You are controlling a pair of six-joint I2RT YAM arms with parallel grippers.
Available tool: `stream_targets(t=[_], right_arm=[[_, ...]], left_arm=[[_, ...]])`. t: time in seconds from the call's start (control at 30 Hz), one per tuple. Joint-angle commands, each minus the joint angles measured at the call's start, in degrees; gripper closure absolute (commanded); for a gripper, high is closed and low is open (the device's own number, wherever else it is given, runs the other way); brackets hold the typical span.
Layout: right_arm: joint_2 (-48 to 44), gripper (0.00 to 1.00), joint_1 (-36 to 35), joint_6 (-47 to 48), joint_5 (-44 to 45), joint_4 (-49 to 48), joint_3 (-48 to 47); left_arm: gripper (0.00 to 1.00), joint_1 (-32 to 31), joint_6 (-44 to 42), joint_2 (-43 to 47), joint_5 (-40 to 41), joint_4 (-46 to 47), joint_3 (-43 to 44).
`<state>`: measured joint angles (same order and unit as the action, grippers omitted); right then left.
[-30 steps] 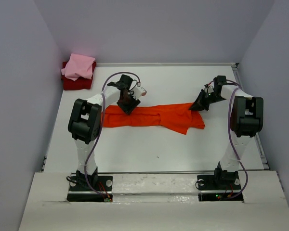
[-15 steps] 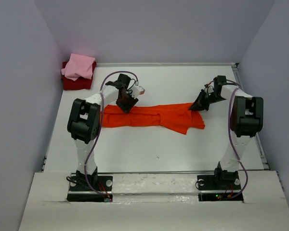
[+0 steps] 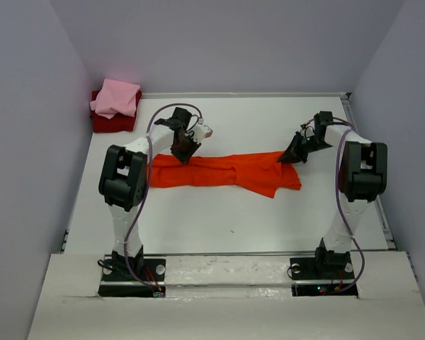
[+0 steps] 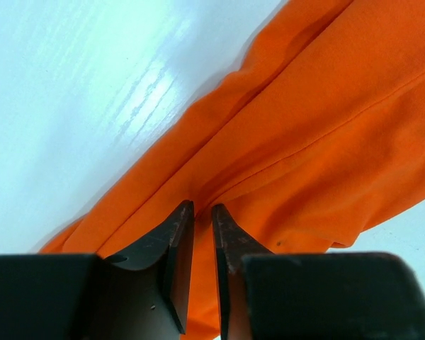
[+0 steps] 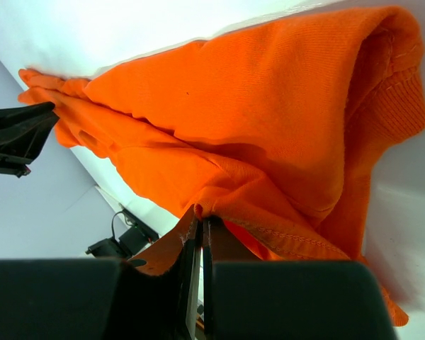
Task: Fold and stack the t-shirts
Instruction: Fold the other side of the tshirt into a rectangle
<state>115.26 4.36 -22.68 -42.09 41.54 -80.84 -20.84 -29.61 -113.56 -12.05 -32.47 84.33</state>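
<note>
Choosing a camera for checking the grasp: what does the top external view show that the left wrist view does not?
Only top external: the whole orange t-shirt stretched across the table, the right gripper at its right end, and the pink t-shirt lying on the dark red t-shirt in the far left corner. Only left wrist: the left gripper up close, fingers nearly together at a raised fold; whether they pinch it is unclear. Both: the orange t-shirt, the table, the left gripper.
</note>
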Motion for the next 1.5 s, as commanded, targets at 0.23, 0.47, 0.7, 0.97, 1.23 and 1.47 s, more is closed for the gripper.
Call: stream_targets(t=[0.23, 0.47, 0.7, 0.97, 1.23, 1.47], right_arm=[[-0.21, 0.96, -0.58, 0.44, -0.63, 0.30, -1.69], [0.75, 0.96, -0.58, -0.96, -0.01, 0.21, -5.82], [2.68, 0.96, -0.58, -1.84, 0.07, 2.23, -12.58], [4.09, 0.97, -0.58, -1.41, 0.16, 2.76, -13.38], [4.62, 0.97, -0.58, -1.49, -0.01, 2.58, -13.47], [4.80, 0.97, -0.58, -1.49, 0.16, 2.58, -13.56]], left_arm=[[0.75, 1.07, 1.04, 0.00, 2.03, -1.10, 5.49], [0.75, 1.07, 1.22, -0.88, 1.59, -1.28, 6.28], [0.75, 1.15, 1.13, -1.05, 1.51, -1.02, 5.93], [0.75, 1.50, 0.95, -0.35, 0.63, -0.93, 5.58], [0.73, 1.50, 0.87, 1.50, -0.95, -0.49, 4.70], [0.47, 1.50, 0.52, 1.76, -4.46, -1.63, 4.17]])
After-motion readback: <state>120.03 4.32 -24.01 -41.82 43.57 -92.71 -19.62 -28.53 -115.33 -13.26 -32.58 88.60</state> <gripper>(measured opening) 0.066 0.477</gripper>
